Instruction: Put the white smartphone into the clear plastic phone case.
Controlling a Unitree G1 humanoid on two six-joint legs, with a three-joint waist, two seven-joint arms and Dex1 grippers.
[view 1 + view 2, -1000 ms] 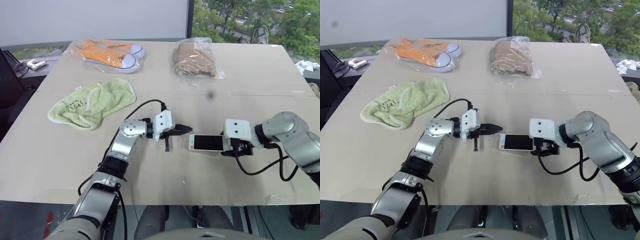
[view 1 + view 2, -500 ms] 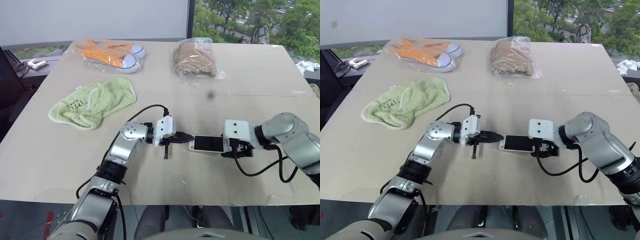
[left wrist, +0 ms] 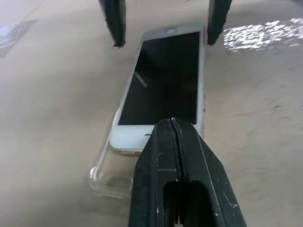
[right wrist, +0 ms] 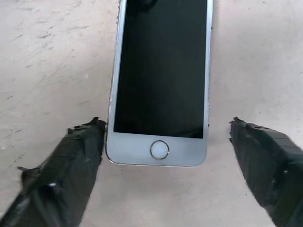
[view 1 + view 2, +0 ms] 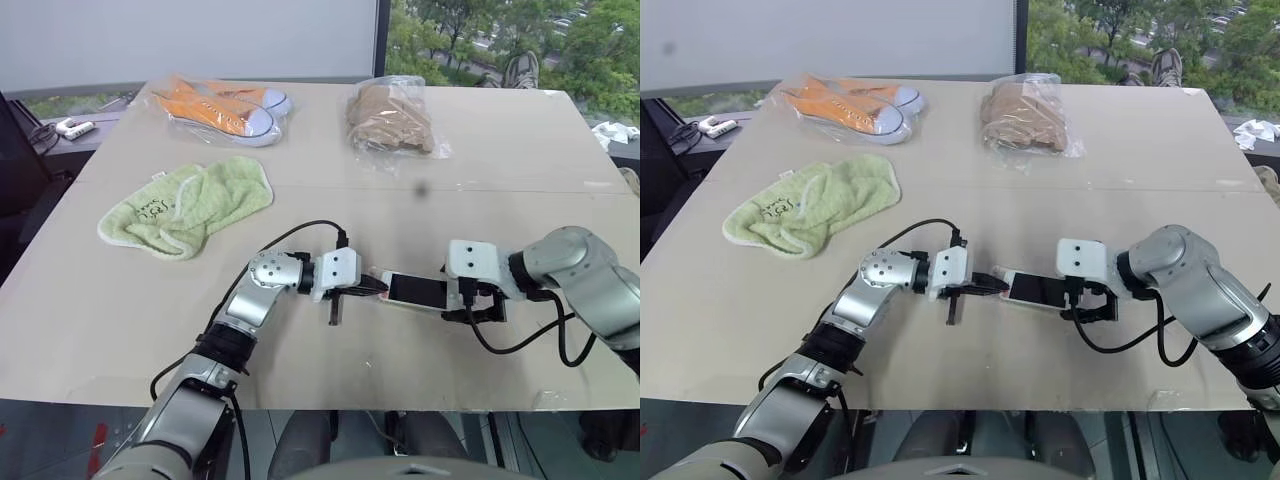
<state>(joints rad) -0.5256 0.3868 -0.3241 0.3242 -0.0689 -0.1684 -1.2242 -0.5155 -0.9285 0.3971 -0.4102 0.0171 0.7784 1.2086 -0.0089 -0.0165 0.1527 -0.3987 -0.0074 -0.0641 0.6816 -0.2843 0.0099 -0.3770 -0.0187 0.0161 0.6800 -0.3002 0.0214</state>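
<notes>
Phone (image 3: pixel 163 80) half-seated in case (image 3: pixel 111 175), lying lengthwise between both grippers.
Left gripper (image 3: pixel 175 130), pinched shut, presses its near end; right gripper (image 4: pixel 163 142) straddles the far end, spread wide, gripping nothing.

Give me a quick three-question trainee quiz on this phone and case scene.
1. True or false: the left gripper has its fingers shut.
2. The right gripper's fingers are: A) clamped on the white smartphone, B) open, one on each side of its home-button end, C) holding the green towel.
3. Fill in: the clear plastic phone case sticks out past the phone's end nearest the ____ gripper.

Key: 1 true; 2 B; 3 left.
</notes>
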